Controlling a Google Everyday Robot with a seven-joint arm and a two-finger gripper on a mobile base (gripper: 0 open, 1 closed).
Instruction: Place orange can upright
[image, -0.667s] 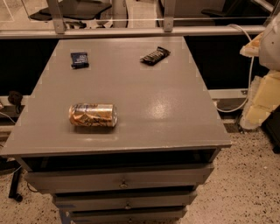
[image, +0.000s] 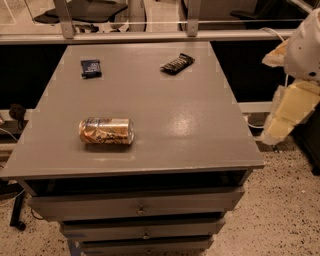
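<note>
The orange can (image: 106, 131) lies on its side on the grey table top (image: 165, 105), near the front left, with its long axis running left to right. It is shiny orange-gold with pale and dark markings. My gripper (image: 286, 114) shows as cream and white arm parts at the right edge of the view. It is off the table's right side, well apart from the can, and holds nothing that I can see.
A small dark blue packet (image: 91, 68) lies at the back left of the table. A flat dark snack wrapper (image: 177, 63) lies at the back middle. Drawers (image: 137, 206) sit under the top. A rail and chair legs stand behind.
The arm at the right has edged slightly left toward the table. The can and both packets have not moved.
</note>
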